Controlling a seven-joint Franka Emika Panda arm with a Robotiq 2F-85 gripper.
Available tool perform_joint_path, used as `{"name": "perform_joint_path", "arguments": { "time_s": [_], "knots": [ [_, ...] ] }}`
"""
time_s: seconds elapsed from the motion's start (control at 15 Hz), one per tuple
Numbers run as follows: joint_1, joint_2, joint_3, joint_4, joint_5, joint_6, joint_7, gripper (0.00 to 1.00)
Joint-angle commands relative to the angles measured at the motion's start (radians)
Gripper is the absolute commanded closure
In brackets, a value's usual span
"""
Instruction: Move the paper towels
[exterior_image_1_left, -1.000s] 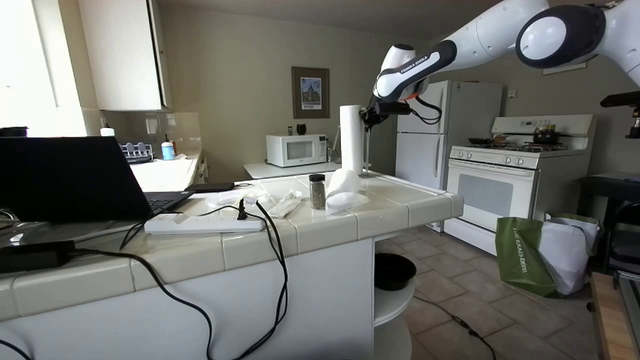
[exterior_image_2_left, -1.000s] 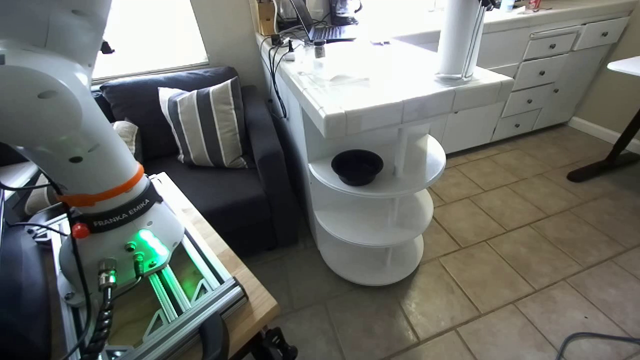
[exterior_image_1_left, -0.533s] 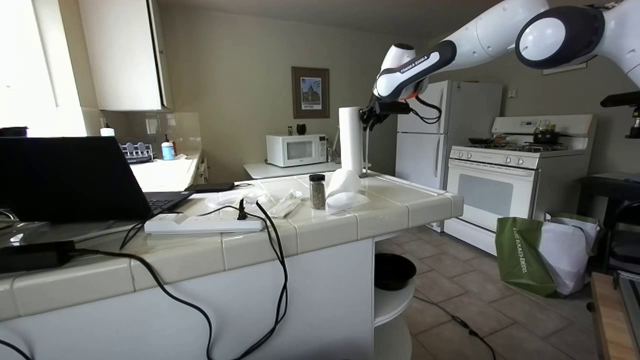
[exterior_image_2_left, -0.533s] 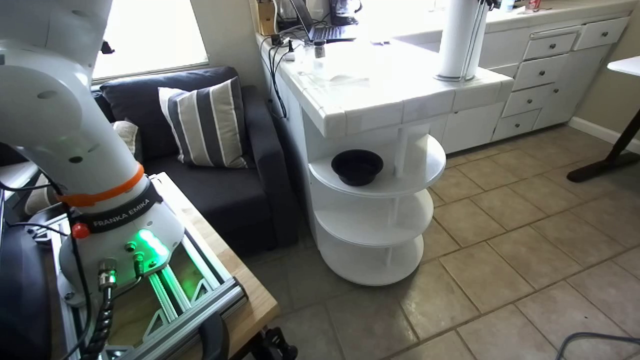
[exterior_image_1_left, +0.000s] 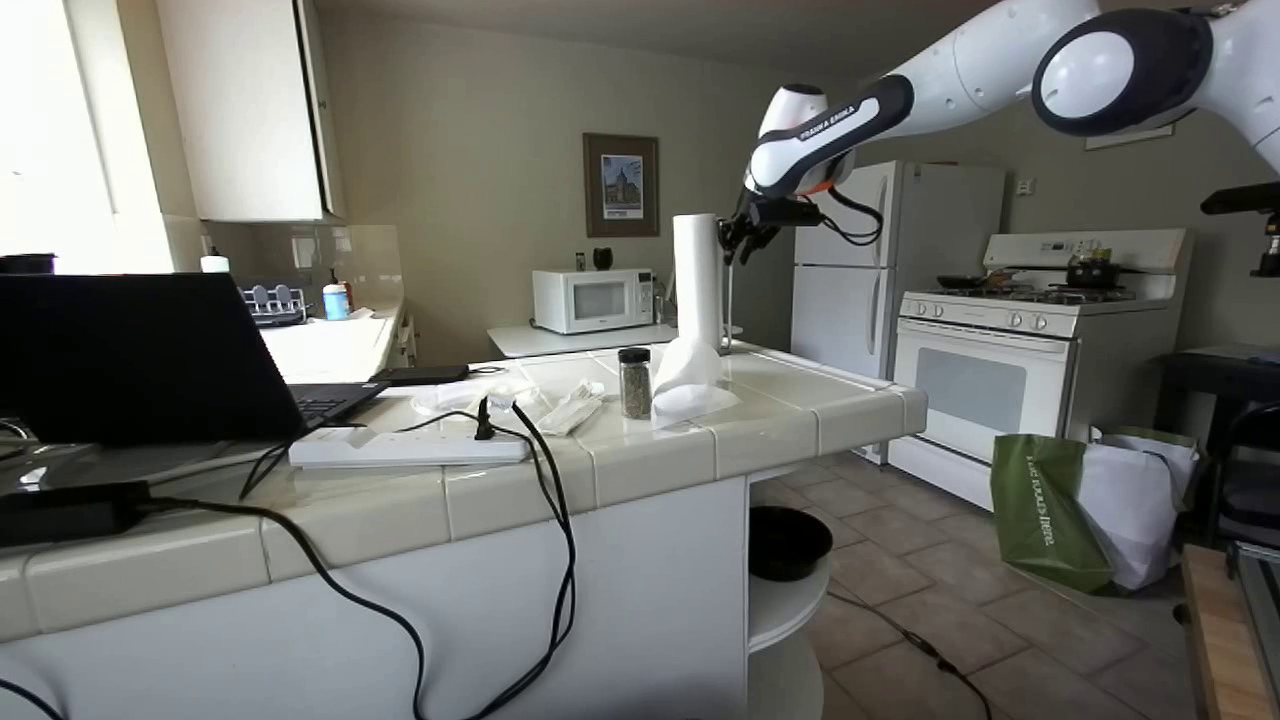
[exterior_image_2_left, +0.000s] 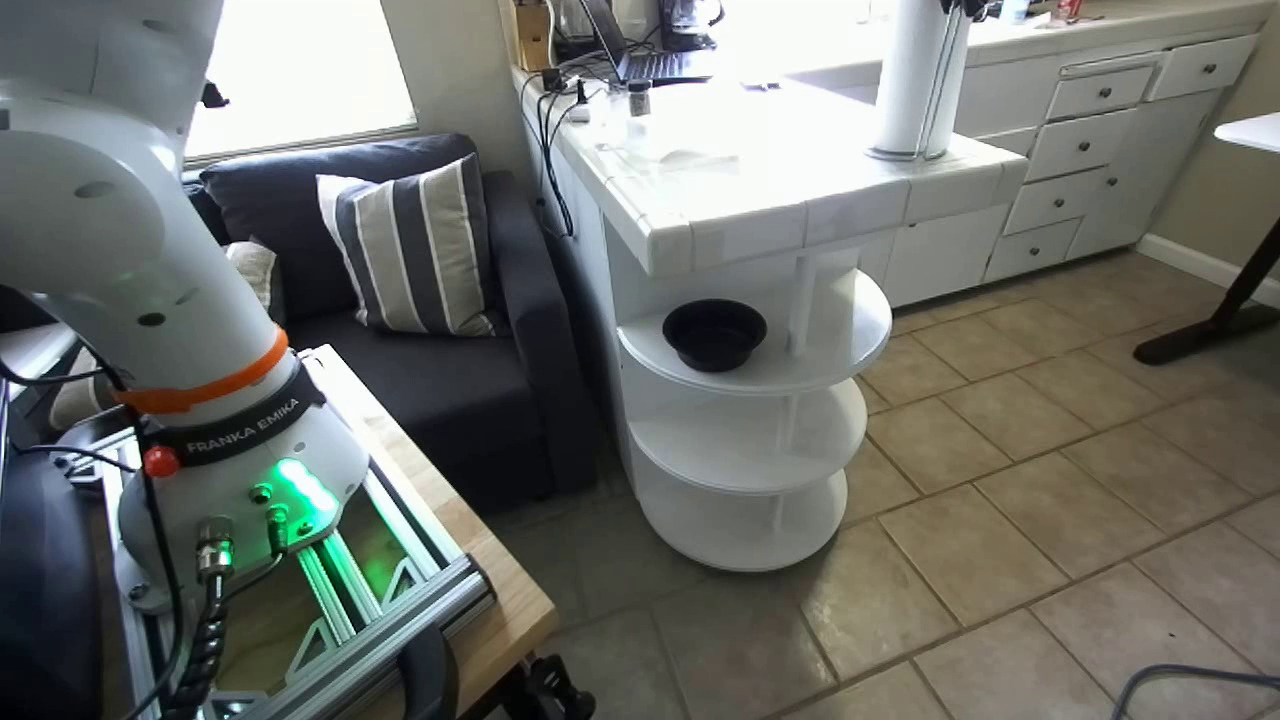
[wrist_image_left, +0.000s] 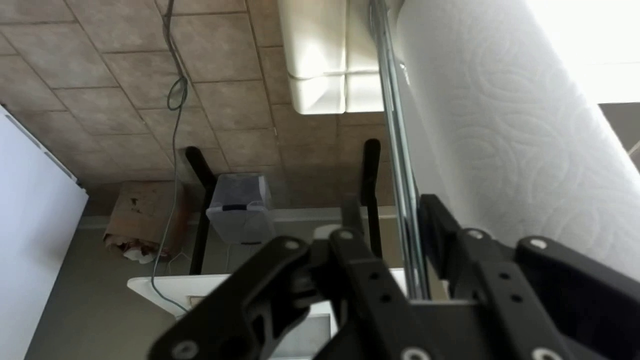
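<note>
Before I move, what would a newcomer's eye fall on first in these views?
Probably the tall white paper towel roll, near an edge of the tiled counter, with the black tool right beside it. Next, in an exterior view, the green light glowing on the robot's base. After those, perhaps the green bag on the floor near the stove.
</note>
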Motion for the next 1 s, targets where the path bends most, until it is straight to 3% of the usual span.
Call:
{"name": "perform_joint_path", "arguments": {
  "time_s": [0.0,0.2,0.27,0.33,0.47,0.6,0.93],
  "knots": [
    [-0.014,-0.014,0.028,0.0,0.008,-0.08,-0.026,0.83],
    [-0.026,-0.039,0.057,-0.017,0.029,-0.139,-0.066,0.86],
    [-0.036,-0.055,0.077,-0.031,0.046,-0.16,-0.096,0.93],
    [-0.053,-0.085,0.111,-0.059,0.078,-0.184,-0.155,0.91],
    [-0.075,-0.143,0.157,-0.117,0.134,-0.218,-0.263,0.66],
    [-0.085,-0.236,0.177,-0.209,0.152,-0.285,-0.356,0.58],
    [-0.082,-0.481,0.168,-0.406,0.115,-0.552,-0.518,0.21]
  ]
}}
